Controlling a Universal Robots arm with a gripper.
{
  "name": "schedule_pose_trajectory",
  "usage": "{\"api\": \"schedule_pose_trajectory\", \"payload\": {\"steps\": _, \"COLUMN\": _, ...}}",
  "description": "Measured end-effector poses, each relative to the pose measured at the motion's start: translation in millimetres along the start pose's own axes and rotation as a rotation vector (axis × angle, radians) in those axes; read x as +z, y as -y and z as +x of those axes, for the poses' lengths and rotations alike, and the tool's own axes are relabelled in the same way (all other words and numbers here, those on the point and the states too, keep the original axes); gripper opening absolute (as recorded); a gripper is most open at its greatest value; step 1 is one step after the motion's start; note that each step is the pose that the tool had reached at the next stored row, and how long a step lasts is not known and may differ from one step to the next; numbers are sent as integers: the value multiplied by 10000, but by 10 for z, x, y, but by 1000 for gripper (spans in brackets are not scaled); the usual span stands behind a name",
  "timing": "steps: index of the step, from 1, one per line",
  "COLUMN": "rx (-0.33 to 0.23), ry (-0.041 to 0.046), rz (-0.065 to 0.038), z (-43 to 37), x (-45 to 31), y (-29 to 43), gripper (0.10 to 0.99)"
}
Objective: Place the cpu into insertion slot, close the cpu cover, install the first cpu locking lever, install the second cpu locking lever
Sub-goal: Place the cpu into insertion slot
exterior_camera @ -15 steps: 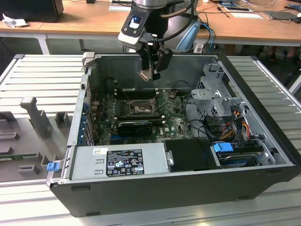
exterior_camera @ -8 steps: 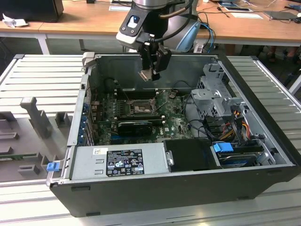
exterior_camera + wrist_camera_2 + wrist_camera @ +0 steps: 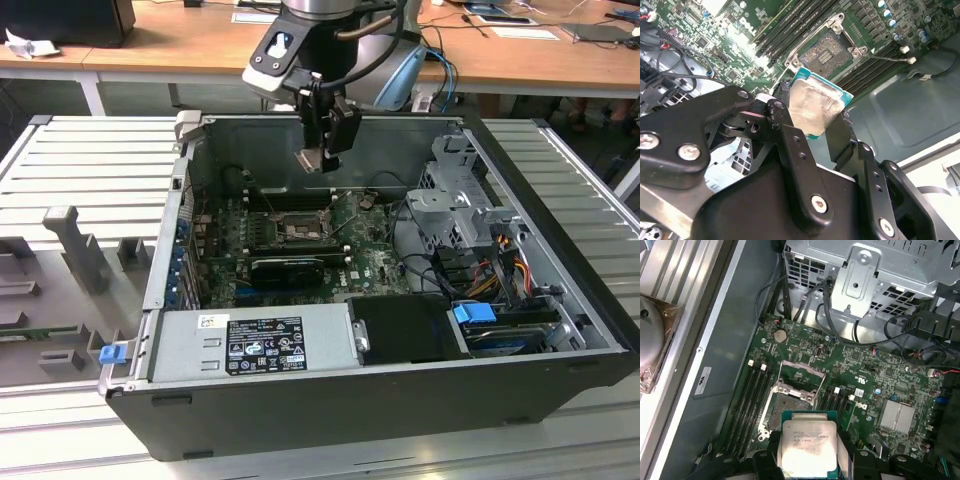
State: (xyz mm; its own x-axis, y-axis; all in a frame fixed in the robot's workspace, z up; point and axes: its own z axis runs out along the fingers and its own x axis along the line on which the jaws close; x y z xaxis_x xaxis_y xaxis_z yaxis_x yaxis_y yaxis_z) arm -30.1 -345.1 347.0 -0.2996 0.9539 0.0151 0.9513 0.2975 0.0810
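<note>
A ribbed grey metal worktop [image 3: 90, 160] carries an open black computer case [image 3: 400, 400] lying on its side, with its open side up. Beyond the worktop's far edge stands a long wooden desk [image 3: 180, 40] strewn with papers and cables. Grey moulded fixtures [image 3: 75, 250] sit on the worktop by the case's side at the exterior view's left.

Inside the case, a green circuit board [image 3: 370, 250] covers the floor. A silver power-supply box [image 3: 250, 340] with a black label runs along the near wall, and a perforated grey metal drive cage [image 3: 460, 200] fills the corner at the exterior view's right, with coloured cables trailing below it.

The square black-rimmed insertion slot [image 3: 790, 407] sits in the board between rows of long black memory slots [image 3: 752, 400], and its greyish centre is bare. The dull-metal cpu cover [image 3: 802, 375], a frame with a cut-out middle, is swung back off the slot on the side nearer the drive cage.

The grey and black robot arm [image 3: 310, 20] reaches down over the far wall of the case. Its black jaws are closed on two opposite edges of the flat square silver cpu [image 3: 809, 445], whose rim is teal. The cpu hangs clear above the board, near the slot and not seated in it.
</note>
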Motion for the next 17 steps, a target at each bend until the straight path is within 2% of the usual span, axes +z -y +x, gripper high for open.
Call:
{"api": "schedule_pose_trajectory", "payload": {"steps": 6, "rx": 694, "ry": 56, "rz": -10, "z": 0, "x": 10, "y": 1, "gripper": 529}}
{"api": "schedule_pose_trajectory", "payload": {"steps": 13, "rx": 1906, "ry": 154, "rz": -29, "z": 0, "x": 32, "y": 2, "gripper": 529}}
{"api": "schedule_pose_trajectory", "payload": {"steps": 17, "rx": 2297, "ry": 187, "rz": -34, "z": -1, "x": 40, "y": 3, "gripper": 529}}
